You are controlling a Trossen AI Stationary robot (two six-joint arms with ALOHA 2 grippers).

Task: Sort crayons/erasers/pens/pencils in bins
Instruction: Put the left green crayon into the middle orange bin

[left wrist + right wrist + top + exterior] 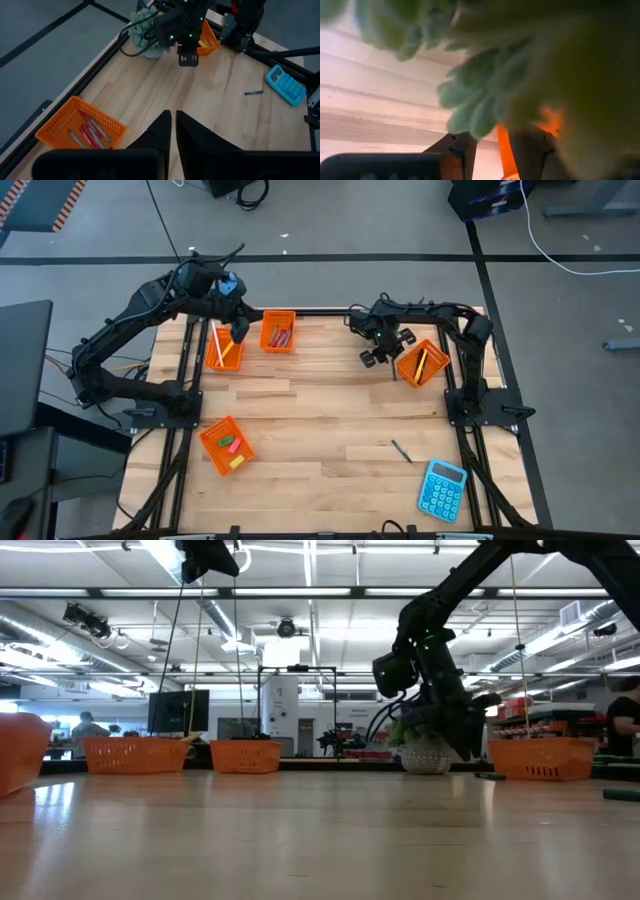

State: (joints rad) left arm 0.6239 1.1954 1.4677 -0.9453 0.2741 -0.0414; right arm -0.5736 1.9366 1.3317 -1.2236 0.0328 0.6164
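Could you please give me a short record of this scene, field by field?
left gripper: shut, empty, raised near the two far bins
right gripper: low beside the right bin, by the potted plant
crayon bin: red and grey crayons inside
eraser bin: near left of the table
loose on table: two dark pens
calculator: near right corner
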